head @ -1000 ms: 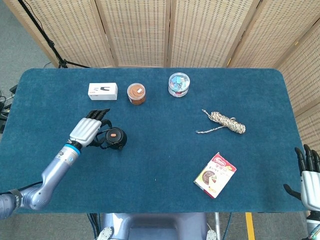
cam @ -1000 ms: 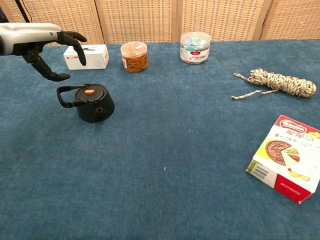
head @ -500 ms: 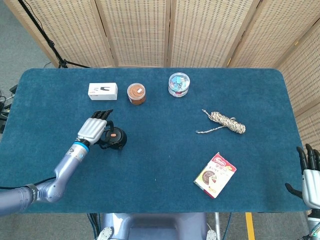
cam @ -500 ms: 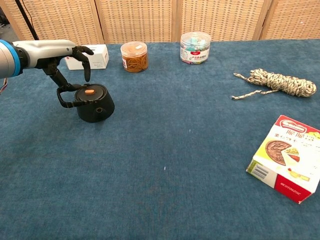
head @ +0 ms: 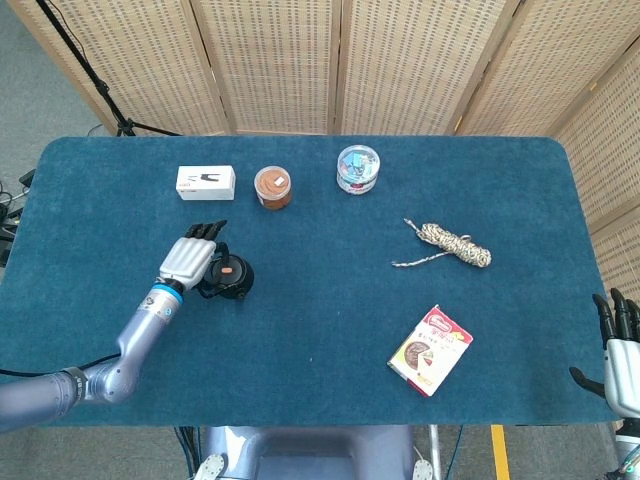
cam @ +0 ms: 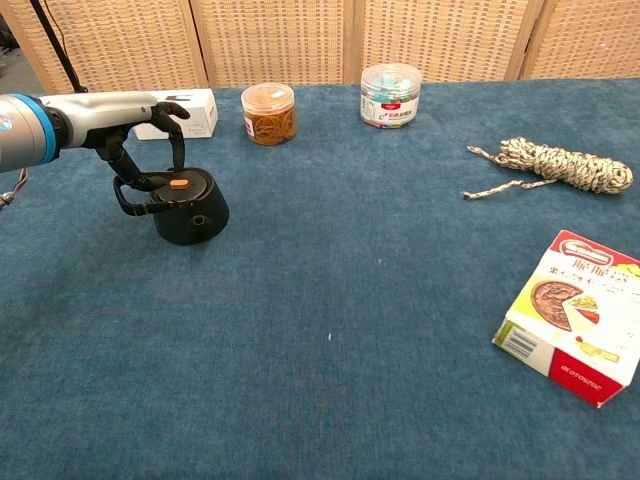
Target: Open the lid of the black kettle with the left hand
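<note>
The black kettle (head: 232,279) (cam: 190,208) stands on the left part of the blue table, its lid down, with an orange button (cam: 179,183) on top and its loop handle pointing left. My left hand (head: 192,258) (cam: 138,118) hovers just above and left of it. The fingers are apart and bent downward; one fingertip comes down right beside the orange button and the thumb hangs near the handle. I cannot tell whether they touch. Nothing is gripped. My right hand (head: 620,348) shows with fingers spread and holding nothing at the table's front right edge, in the head view only.
Behind the kettle stand a white box (head: 206,182) (cam: 180,110), a jar of brown bands (head: 273,187) (cam: 269,113) and a clear jar (head: 357,168) (cam: 391,94). A rope bundle (head: 455,245) (cam: 560,163) and a snack box (head: 430,349) (cam: 575,316) lie to the right.
My left hand has come lower and closer to the kettle; its fingers now hang over the lid by the orange button. The kettle and my right hand have stayed put.
</note>
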`<state>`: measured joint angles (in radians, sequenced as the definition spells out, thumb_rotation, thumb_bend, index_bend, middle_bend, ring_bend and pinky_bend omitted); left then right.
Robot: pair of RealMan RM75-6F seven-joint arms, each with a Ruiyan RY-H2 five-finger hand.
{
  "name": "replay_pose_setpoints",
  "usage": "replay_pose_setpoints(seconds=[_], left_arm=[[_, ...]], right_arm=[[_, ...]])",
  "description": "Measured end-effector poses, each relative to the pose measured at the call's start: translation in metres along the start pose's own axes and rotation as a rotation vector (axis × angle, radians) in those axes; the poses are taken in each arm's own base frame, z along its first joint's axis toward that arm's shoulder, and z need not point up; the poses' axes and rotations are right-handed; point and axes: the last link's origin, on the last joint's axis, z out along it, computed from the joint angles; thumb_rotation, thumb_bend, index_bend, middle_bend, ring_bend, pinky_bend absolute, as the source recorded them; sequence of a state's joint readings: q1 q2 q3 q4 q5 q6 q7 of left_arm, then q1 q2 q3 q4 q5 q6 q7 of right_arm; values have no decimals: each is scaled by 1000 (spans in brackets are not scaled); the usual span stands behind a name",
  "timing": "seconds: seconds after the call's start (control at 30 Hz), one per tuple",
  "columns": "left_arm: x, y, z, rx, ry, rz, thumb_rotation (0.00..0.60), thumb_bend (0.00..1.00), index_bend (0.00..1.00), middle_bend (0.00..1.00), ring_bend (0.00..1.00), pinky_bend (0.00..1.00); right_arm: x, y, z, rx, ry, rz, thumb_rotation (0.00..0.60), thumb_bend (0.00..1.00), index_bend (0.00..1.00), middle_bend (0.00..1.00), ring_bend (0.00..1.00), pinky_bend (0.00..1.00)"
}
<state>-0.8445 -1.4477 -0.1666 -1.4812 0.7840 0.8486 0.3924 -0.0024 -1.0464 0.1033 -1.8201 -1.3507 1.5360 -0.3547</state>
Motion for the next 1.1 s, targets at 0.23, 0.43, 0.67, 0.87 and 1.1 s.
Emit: replay_pose_setpoints(seconds=[0.23, 0.43, 0.67, 0.87, 1.1], left_arm=[[-4, 2, 4, 12, 0, 7, 600, 370, 479, 0, 0, 0], [-8, 5, 6, 17, -1, 16, 600, 369, 479, 0, 0, 0], [-14, 9, 8, 24, -1, 20, 600, 371, 544, 0, 0, 0], [-17, 10, 10, 49, 8, 29, 600, 386, 596, 0, 0, 0], [-14, 13, 10, 54, 26, 26, 600, 389, 601, 0, 0, 0]], right_arm=[[1, 1, 1, -2, -2, 4, 600, 55, 0, 0, 0, 0], [1, 1, 1, 4, -5, 5, 600, 56, 0, 0, 0, 0], [3, 3, 1, 3, -4, 11, 600, 56, 0, 0, 0, 0], [4, 4, 1, 3, -1, 14, 600, 56, 0, 0, 0, 0], [4, 4, 1, 4, -1, 15, 600, 57, 0, 0, 0, 0]])
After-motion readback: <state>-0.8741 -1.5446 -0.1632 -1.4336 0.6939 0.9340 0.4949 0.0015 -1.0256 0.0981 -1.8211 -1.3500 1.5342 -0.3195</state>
